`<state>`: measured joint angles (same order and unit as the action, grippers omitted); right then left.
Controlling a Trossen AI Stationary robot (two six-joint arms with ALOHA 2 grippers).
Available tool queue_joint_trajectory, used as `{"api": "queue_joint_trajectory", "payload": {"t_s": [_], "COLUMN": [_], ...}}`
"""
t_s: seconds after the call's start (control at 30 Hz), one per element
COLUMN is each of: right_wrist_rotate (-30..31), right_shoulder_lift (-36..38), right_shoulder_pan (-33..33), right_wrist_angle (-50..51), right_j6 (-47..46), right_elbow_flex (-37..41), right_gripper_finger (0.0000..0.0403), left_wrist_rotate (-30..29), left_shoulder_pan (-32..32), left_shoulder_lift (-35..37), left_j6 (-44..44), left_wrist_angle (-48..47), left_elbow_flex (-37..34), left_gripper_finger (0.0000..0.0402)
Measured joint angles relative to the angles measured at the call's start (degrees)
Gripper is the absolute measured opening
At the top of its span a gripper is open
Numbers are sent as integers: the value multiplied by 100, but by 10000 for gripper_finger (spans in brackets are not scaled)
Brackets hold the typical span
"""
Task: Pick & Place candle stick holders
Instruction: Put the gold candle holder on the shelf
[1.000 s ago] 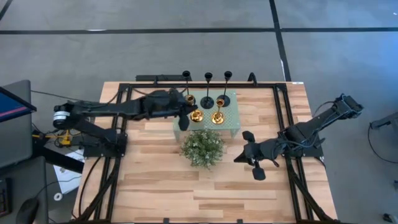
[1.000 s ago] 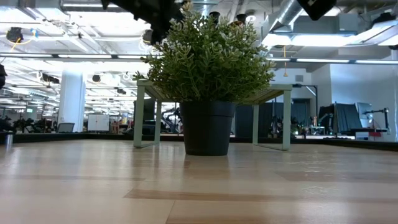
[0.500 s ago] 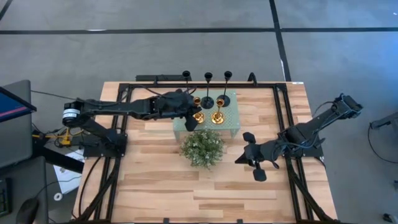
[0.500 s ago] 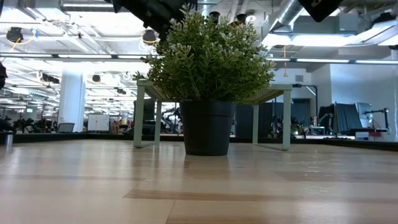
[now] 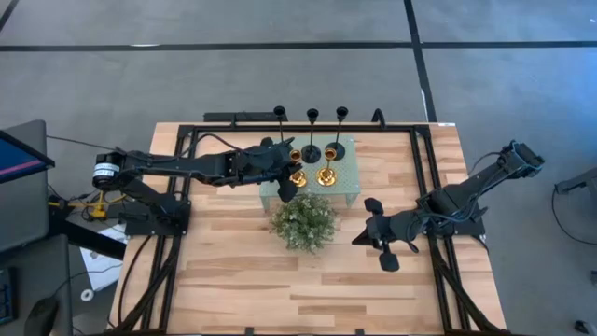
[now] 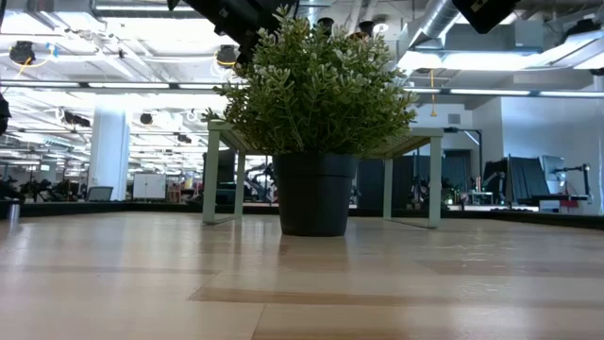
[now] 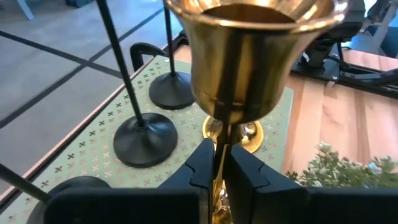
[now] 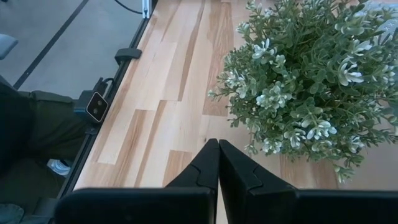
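While the left pincer (image 7: 219, 163) is clenched on a gold holder's (image 7: 245, 56) stem, opening to release it is advised, black holders (image 7: 142, 138) avoided.

I see a grey floor (image 5: 280, 56) crossed by dark lines around my wooden table (image 5: 233, 271), with bright ceiling lights (image 6: 123, 38) and exposed ducts (image 6: 444, 19) overhead.

Bushy green plant (image 5: 304, 220) in dark pot (image 6: 313, 194) stands near middle of wooden bench (image 5: 233, 271) – just in front of a small pale green stand (image 5: 347, 177) w/ cross pattern top. Grey floor (image 5: 280, 56) w/ dark lines beyond; monitor (image 5: 19, 159) off bench edge
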<state>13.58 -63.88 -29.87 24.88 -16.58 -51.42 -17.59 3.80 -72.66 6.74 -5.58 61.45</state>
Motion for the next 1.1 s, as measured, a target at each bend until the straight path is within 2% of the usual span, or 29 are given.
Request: {"api": "queue_joint_trajectory", "payload": {"t_s": [1.1], "right_wrist_rotate": [0], "right_shoulder_lift": [-2], "right_shoulder_pan": [-2], "right_wrist_angle": [-4], "right_j6": [0], "right_elbow_flex": [0], "right_gripper_finger": [0], "left_wrist_rotate": [-235], "left_shoulder_pan": [3], "left_shoulder_lift": [-205], "left_j6": [61], "left_wrist_angle": [50], "left_elbow_flex": [-9], "left_gripper_finger": [27]}}
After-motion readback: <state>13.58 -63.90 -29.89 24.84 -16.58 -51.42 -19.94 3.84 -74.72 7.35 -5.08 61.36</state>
